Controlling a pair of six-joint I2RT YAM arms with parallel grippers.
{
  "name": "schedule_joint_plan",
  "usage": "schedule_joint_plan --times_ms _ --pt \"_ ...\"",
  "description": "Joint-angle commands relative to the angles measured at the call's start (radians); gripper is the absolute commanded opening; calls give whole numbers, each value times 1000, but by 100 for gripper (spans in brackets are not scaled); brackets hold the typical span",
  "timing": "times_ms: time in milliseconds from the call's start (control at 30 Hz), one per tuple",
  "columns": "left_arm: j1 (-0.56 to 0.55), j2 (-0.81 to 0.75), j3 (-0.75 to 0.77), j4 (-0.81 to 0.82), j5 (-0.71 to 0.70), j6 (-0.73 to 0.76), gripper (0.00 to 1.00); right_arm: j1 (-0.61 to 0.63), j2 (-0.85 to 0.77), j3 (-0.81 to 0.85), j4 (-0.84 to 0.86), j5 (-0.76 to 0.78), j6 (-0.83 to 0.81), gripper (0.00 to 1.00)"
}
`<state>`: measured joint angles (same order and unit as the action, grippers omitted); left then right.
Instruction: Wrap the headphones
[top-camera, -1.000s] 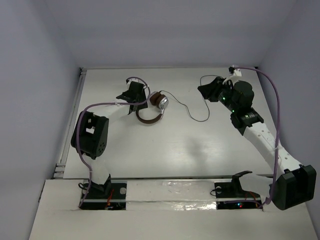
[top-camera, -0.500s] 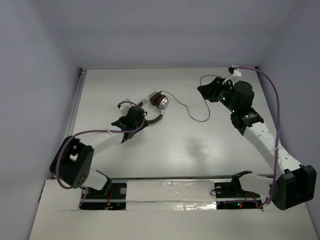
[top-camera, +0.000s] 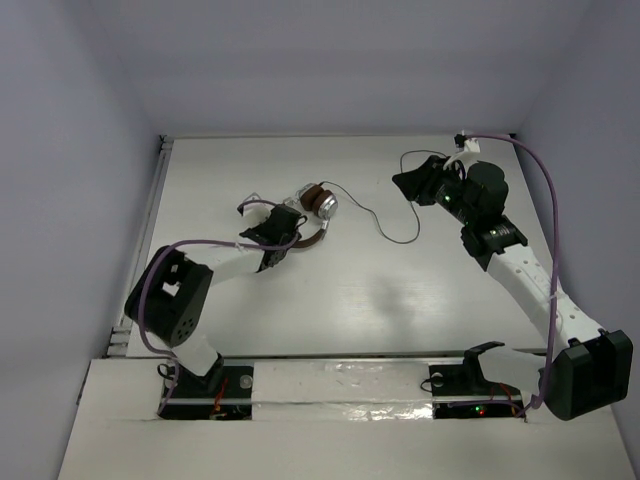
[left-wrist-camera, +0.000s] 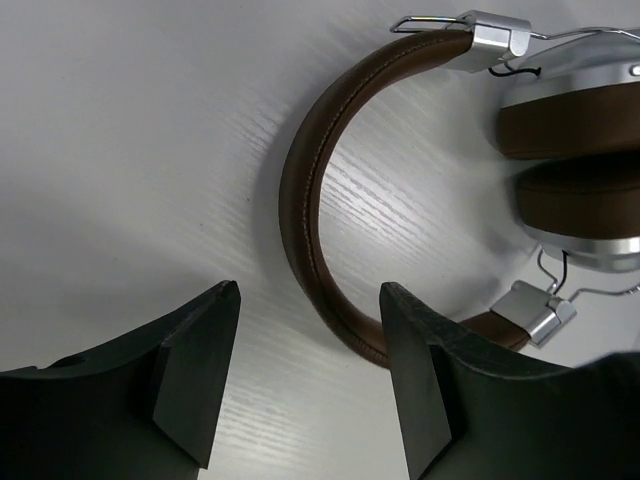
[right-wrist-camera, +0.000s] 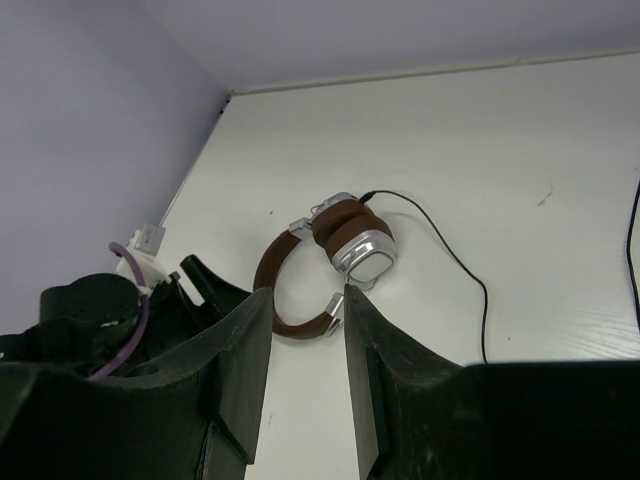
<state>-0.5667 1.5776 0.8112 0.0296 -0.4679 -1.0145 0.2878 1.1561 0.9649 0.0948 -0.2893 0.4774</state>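
Approach is in hand: the left tool (left-wrist-camera: 308, 300), released, is held at the headphones' (top-camera: 318, 205) 7 o'clock; closure on the headband (left-wrist-camera: 300, 180) is needed next. Right tool (right-wrist-camera: 307, 310) likewise released.

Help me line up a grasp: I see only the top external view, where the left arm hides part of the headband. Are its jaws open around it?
Observer: Left wrist view: the left gripper is open, and the headband shows between its fingertips; their height above it is unclear.
Operator: And the earcups?
Observer: Folded together, brown pads facing each other.
Operator: The other arm?
Observer: Right wrist view: the right gripper is open, nothing between its fingers.
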Motion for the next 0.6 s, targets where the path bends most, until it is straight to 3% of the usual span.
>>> schedule_joint_plan --times_ms 0,133,233,333,367,400,567 --pt "-1 58 68 -25 -66 -36 55 -1 -4 8 19 -17 -14 41" --pt "-1 93 91 -22 -83 -13 49 -1 -6 8 14 -1 -11 41" --pt "-1 119 112 -25 -80 13 36 -1 -6 8 11 -1 -13 41" --pt "-1 124 111 -28 -83 36 21 -1 -7 6 8 4 -13 41" --pt "8 124 103 -28 -89 48 9 -1 -7 6 6 7 -13 41" --pt "8 116 97 -28 -90 60 3 -1 -7 6 5 10 -13 41" --pt "53 116 77 -10 -3 279 0 -1 -10 12 -17 53 -10 41"
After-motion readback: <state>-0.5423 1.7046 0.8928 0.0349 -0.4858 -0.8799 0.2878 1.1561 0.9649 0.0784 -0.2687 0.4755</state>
